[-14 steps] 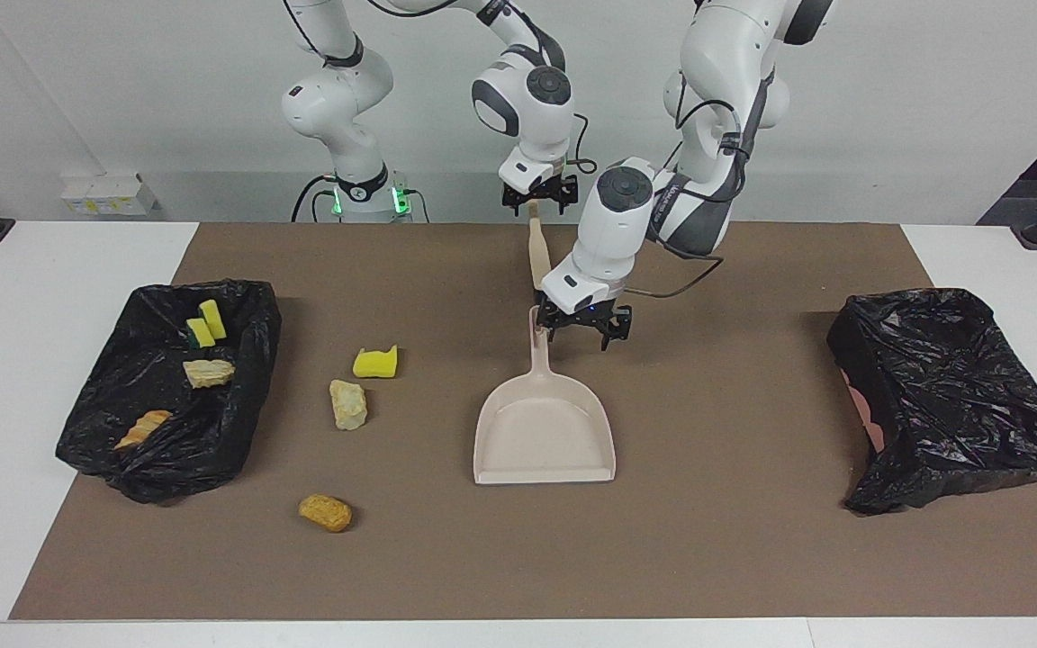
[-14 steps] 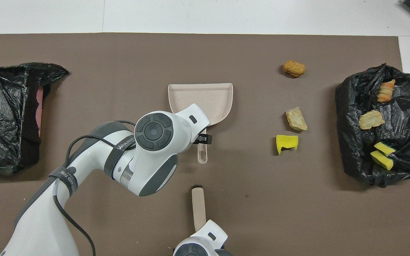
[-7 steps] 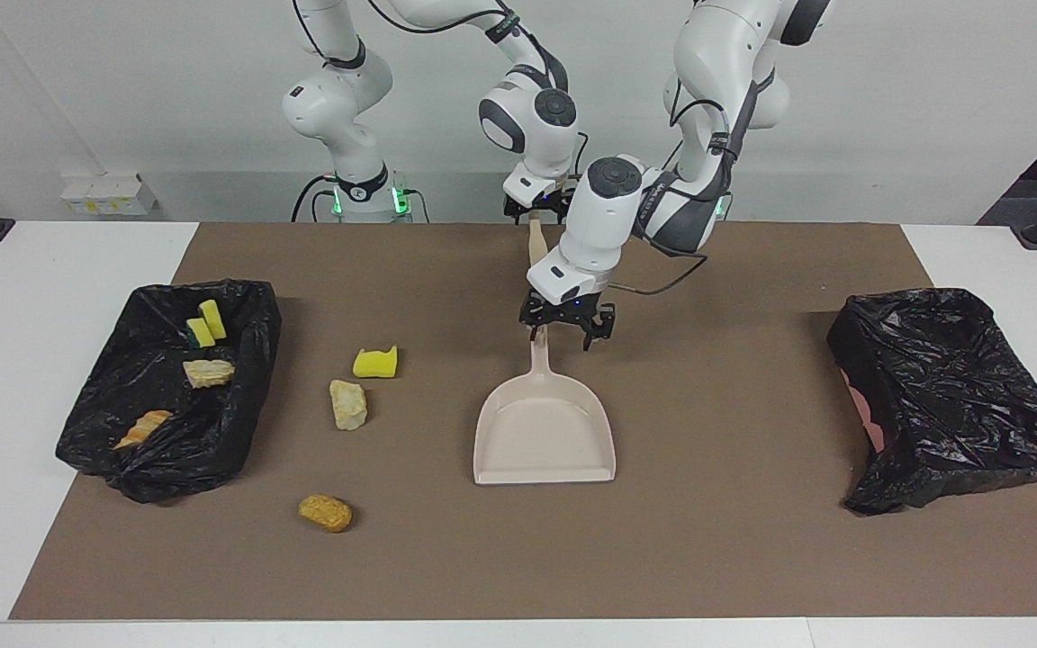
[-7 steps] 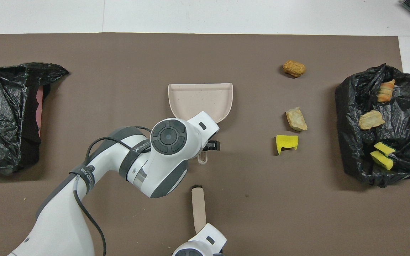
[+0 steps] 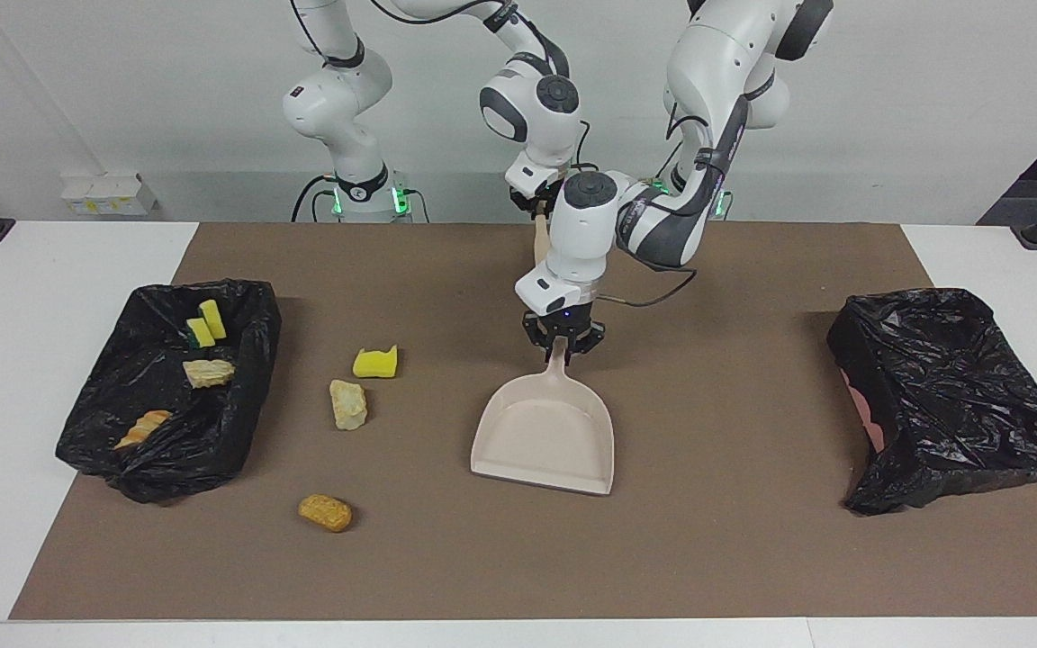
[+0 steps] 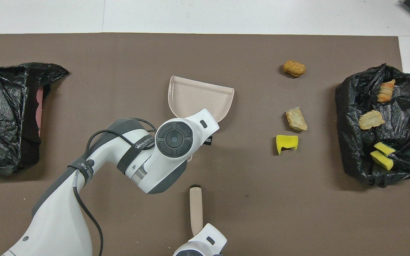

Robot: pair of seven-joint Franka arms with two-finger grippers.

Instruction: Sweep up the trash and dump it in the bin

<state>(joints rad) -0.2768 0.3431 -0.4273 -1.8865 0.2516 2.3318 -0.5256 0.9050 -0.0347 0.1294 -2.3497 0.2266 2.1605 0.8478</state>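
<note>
— What is the left gripper [image 5: 562, 346] doing over the middle of the mat?

— It is clamping the handle of the dustpan [image 5: 544, 439], fingers closed tight on it. The pan's mouth is pointing away from the robots, turned a little aslant.

— And the right gripper [image 5: 536, 200]?

— It is closing on the brush [image 6: 195, 207] at the robots' edge of the table, gripping the handle end.

— So where is the trash lying?

— Three pieces are lying loose on the mat, toward the right arm's end: a yellow sponge chunk [image 5: 375, 362], a cream lump [image 5: 348, 404] just beside it, and an orange-brown piece [image 5: 325, 512] farther from the robots. Four more are already sitting in the black-lined bin [image 5: 239, 409] there. A second bin [image 5: 951, 396] is standing at the left arm's end.

— Which step is this, then?

— I'd say both tools are just being taken up; sweeping isn't starting yet. Next, I reckon, the pan needs carrying beside the loose pieces with its mouth facing them, and the brush brought round to push them in.
</note>
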